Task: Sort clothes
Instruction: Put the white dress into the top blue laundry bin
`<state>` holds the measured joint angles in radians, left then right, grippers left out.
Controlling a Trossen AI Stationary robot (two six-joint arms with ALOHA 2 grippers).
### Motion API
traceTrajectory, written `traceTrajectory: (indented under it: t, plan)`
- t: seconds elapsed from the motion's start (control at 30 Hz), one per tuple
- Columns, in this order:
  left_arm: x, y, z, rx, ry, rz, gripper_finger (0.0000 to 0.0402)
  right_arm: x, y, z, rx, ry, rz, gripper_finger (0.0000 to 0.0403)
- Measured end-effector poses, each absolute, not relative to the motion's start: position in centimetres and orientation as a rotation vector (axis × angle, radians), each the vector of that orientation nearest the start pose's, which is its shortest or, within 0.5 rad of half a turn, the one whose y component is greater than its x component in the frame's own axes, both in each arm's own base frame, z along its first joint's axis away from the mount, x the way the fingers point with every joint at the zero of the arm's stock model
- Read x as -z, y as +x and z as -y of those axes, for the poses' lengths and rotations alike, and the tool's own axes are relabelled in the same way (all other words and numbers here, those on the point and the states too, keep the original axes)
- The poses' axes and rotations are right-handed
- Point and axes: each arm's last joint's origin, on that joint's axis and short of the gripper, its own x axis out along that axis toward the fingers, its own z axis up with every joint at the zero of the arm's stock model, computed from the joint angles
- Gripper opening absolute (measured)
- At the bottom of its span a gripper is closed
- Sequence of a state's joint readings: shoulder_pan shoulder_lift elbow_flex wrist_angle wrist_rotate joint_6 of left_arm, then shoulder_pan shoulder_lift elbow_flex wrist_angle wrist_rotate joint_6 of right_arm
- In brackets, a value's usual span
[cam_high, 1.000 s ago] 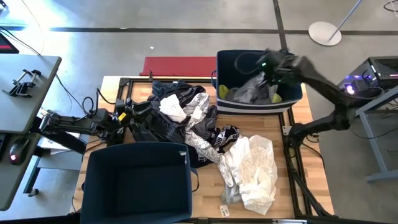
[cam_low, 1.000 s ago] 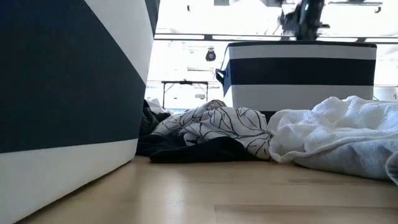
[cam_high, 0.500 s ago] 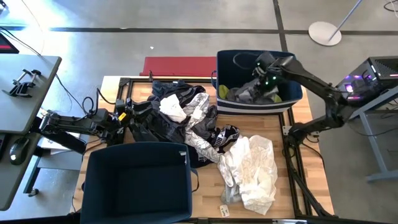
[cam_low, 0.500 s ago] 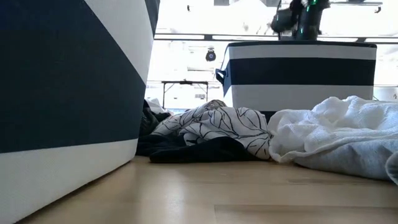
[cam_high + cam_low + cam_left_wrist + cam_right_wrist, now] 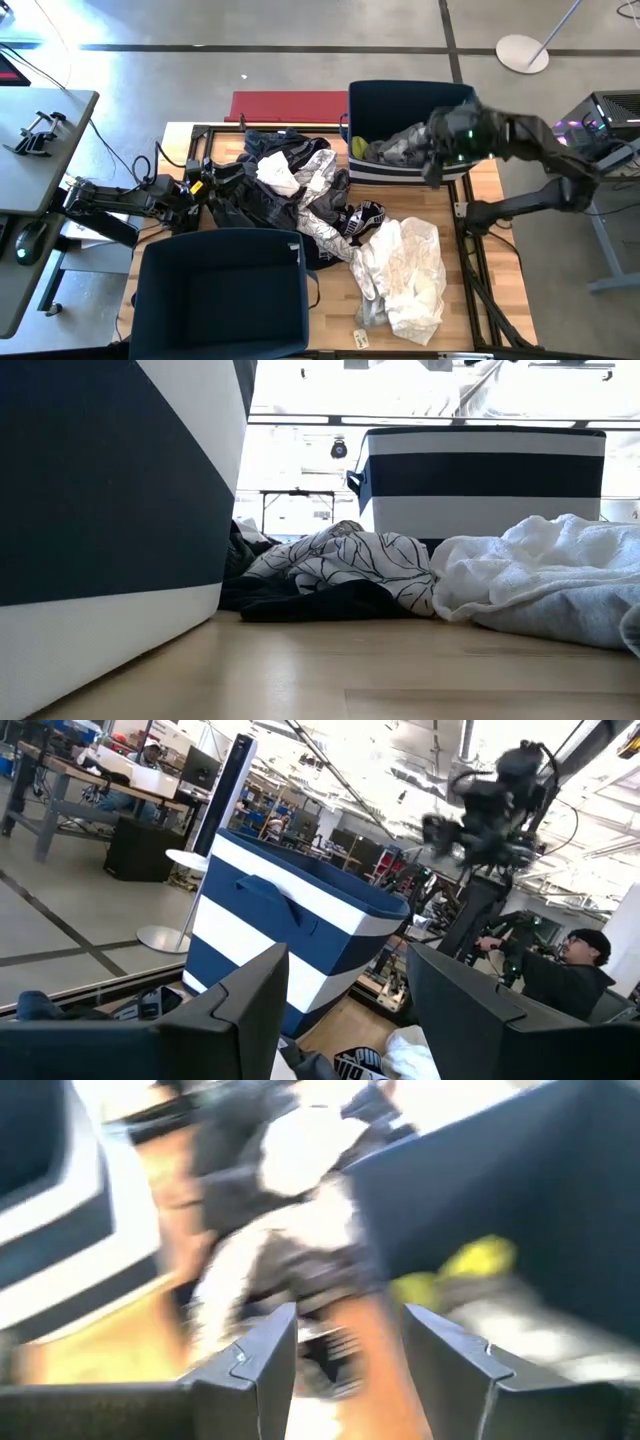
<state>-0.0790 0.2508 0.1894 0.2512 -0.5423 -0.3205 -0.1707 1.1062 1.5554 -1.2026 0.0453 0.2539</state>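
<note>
The clothes lie heaped mid-table: dark garments (image 5: 255, 195), a light patterned one (image 5: 350, 565) and a white one (image 5: 405, 270) toward the near right. A grey garment (image 5: 400, 145) and a yellow one (image 5: 357, 147) lie in the far-right striped bin (image 5: 415, 172). My right gripper (image 5: 435, 165), blurred, hangs over that bin's near rim; the right wrist view shows the gripper (image 5: 345, 1350) open with nothing between its fingers. My left gripper (image 5: 203, 187) waits open at the pile's left edge, and in its own view it (image 5: 345, 1010) holds nothing.
A second dark blue bin (image 5: 220, 290) stands at the near left; in the low view it (image 5: 100, 480) fills the left side. A flat red board (image 5: 288, 105) lies past the far edge. Bare wood (image 5: 335, 310) shows between the near bin and the white garment.
My right gripper, which held the grey garment over the far-right bin, dipped into the bin and has now swung back over the bin's near rim, toward the pile. The grey garment has dropped and lies in the bin.
</note>
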Motion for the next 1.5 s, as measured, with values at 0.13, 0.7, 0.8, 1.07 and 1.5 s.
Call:
traceTrajectory:
  t: [0.13,0.7,0.8,1.07,1.5]
  plan:
    - [-23.1,10.4,-0.7,-0.430,-0.373,0.256,0.0195,-39.2,18.2,-1.3,-0.004,0.460,-0.854,0.0167]
    - [-24.9,11.3,-0.5,-0.429,-0.264,0.183,0.0195,-15.0,21.1,-7.1,0.010,0.286,-1.199,0.0260]
    - [-26.6,11.8,-0.2,-0.419,-0.196,0.124,0.0195,-13.2,21.6,-7.1,0.086,0.249,-1.237,0.0224]
    - [-32.0,12.9,0.6,-0.376,-0.049,0.051,0.0195,-15.3,22.8,-6.6,0.157,0.295,-1.248,0.0018]
    - [-40.5,15.0,1.2,-0.395,0.078,0.136,0.0195,-34.3,22.7,-4.2,0.350,0.214,-0.755,0.0008]
